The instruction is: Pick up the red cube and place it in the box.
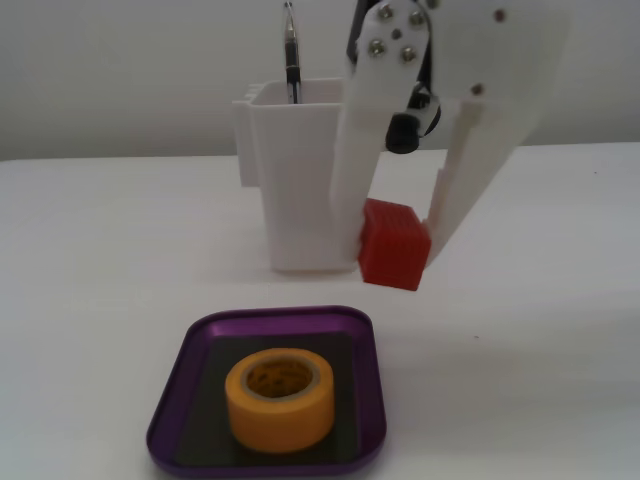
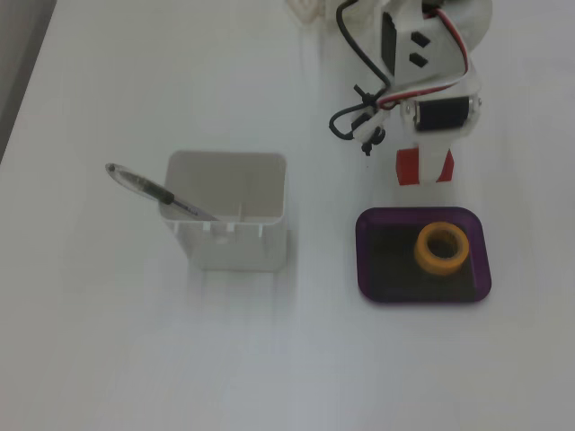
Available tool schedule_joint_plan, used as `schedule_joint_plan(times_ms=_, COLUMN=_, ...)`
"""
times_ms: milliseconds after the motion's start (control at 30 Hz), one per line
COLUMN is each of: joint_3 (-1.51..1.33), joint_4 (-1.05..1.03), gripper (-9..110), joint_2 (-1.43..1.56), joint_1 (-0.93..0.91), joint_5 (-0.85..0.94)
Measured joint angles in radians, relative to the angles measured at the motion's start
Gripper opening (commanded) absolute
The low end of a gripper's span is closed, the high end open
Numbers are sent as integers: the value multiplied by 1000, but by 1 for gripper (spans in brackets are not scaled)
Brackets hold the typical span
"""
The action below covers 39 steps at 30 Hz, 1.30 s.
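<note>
White table fills both fixed views. Arm, white plastic with black cable loops, comes in from the far edge and hangs over the right half. White container stands near table centre, a pen leaning inside it. Box, purple rim and dark bottom, sits toward the near edge, right of the container in a fixed view. Yellow tape roll lies flat inside the box. Gripper is clamped on the cube, one finger each side. Cube is held clear of the table, right of the container, just beyond the box's far rim, not over it.
</note>
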<state>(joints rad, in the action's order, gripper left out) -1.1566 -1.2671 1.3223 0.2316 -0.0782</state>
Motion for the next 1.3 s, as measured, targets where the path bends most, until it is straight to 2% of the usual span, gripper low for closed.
schedule_joint_plan(times_ms=333, joint_3=166, joint_4=-3, gripper=0, joint_2=-213, joint_1=-114, joint_5=-11)
schedule_joint_plan(times_ms=1300, joint_3=170, joint_4=54, gripper=0, joint_2=-319, joint_1=-106, joint_5=-12)
